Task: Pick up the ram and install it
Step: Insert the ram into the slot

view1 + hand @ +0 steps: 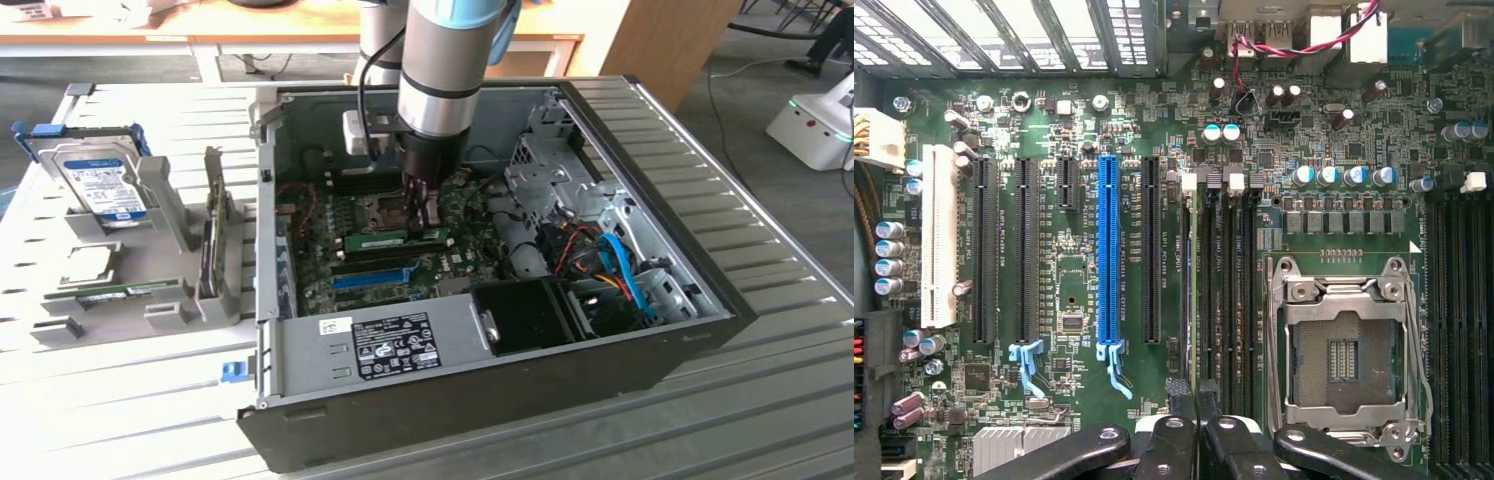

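From the exterior view, my arm point(447, 60) stands nearly plumb, reaching straight down through the open side of the computer case point(694, 300) that lies on the slatted surface point(774, 400), with my wrist directly above the motherboard point(467, 255). My pincer point(429, 210) points down at the board, and the ram point(396, 239) sits right at its tip: a green stick upright on its long edge. Its long axis runs across the case, from under my fingers out toward the exterior view's left. I have it by the end nearer the exterior view's right, so most of its length lies to one side of my pincer. In the wrist view, I look straight down on the board. My pincer point(1191, 400) is almost fully closed, its two dark fingertips point(1176, 392) pressed close on the ram point(1185, 290). From here the ram shows edge-on as a thin dark line running straight away from my fingers. It lies in line with the memory slots point(1229, 290) just beside it, between the blue slot point(1109, 260) and the processor socket point(1344, 350).
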### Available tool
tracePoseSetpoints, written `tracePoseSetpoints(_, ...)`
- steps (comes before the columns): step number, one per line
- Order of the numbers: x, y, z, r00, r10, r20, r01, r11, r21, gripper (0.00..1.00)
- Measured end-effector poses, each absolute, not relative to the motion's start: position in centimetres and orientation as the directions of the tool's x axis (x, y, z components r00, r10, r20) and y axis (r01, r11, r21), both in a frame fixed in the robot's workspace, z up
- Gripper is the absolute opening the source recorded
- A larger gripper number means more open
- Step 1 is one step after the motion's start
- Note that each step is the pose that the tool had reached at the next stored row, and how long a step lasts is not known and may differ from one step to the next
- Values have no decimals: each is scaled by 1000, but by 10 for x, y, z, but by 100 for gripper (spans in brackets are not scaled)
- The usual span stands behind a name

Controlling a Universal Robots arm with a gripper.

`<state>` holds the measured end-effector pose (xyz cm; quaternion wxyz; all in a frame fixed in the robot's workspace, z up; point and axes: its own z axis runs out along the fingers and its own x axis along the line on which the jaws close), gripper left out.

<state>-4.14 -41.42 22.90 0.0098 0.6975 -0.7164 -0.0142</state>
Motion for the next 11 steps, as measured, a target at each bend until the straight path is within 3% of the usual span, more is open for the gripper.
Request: tracePoseSetpoints(11,-41,-414,228,-27,-1000,-6,-999,27,34,12)
